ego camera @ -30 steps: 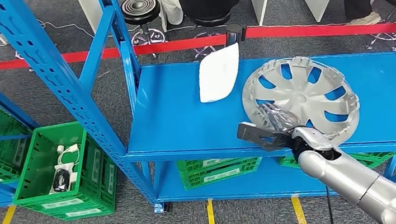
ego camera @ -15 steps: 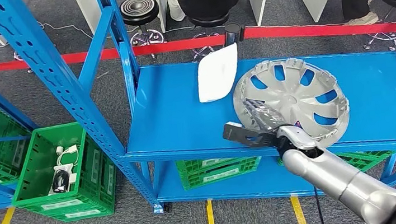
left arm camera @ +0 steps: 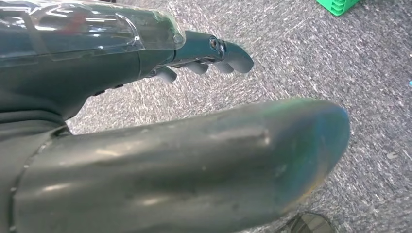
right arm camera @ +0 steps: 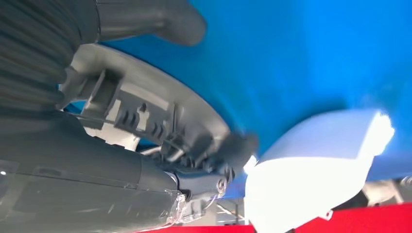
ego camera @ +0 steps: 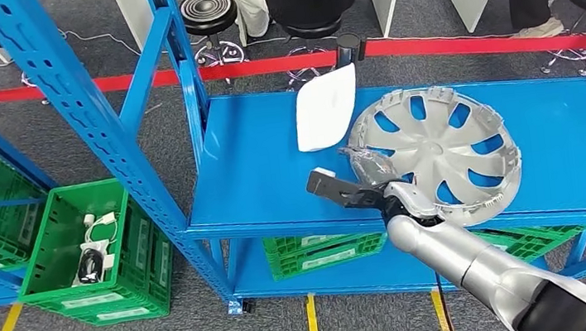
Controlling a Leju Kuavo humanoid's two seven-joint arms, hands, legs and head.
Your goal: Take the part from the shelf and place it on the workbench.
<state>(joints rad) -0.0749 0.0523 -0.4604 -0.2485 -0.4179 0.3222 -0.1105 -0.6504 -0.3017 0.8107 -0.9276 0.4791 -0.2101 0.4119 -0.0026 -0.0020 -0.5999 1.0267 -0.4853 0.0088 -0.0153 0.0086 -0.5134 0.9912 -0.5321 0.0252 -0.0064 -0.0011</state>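
- Fingers (ego camera: 369, 165) of the right hand (ego camera: 375, 185) lie over the near-left rim of the hubcap (ego camera: 438, 153), thumb out to the left; the right wrist view shows them curled on the rim's ribbed inside, but the hand does not grip it yet.
- Hubcap sits on the blue shelf (ego camera: 257, 169), right of centre, its far side seemingly tilted up, just beside a white part (ego camera: 325, 108) at far left.
- Left hand (left arm camera: 160, 73) hangs over grey carpet, fingers loosely apart, holding nothing.
- Progress, as I judge it: grasp not yet made; lifting, carrying to the bench and setting down remain.
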